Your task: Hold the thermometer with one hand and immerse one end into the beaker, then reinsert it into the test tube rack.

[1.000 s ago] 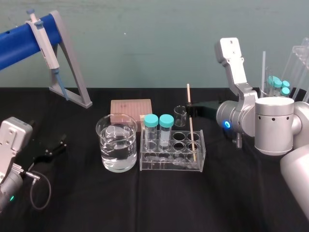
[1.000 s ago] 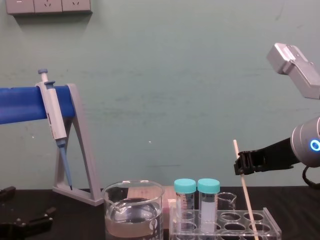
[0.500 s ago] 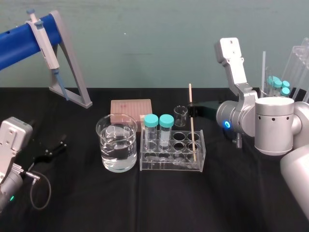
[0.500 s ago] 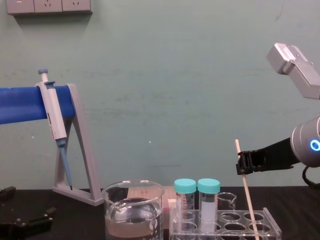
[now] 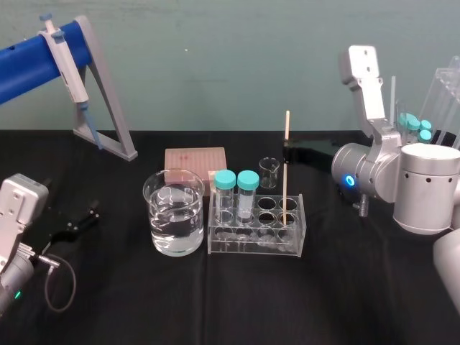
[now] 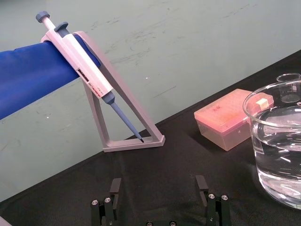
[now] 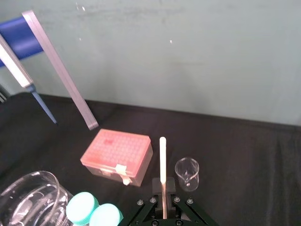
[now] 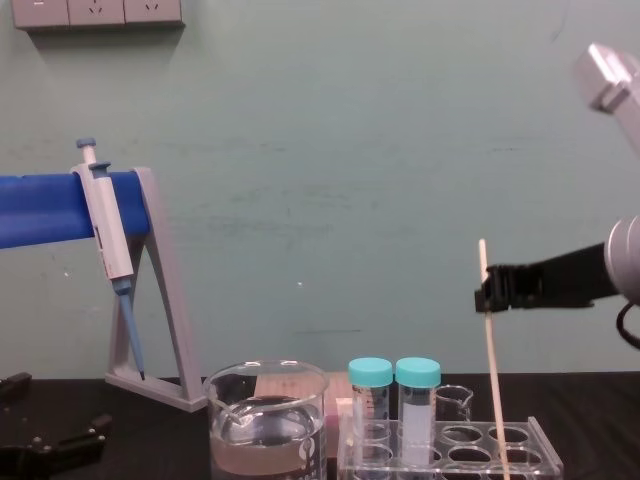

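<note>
Chest view: right gripper clamps the thermometer near its top, lower end in the rack, capped tubes between it and the beaker; left gripper parked, fingers apart.

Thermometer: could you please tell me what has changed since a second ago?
The right gripper, shut on the thermometer, has lifted it up; its lower end still sits within the test tube rack. The beaker and the open left gripper, parked far left, stayed put.

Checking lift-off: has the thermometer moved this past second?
Yes: the right gripper raised the thermometer relative to the test tube rack; left gripper parked low left.
</note>
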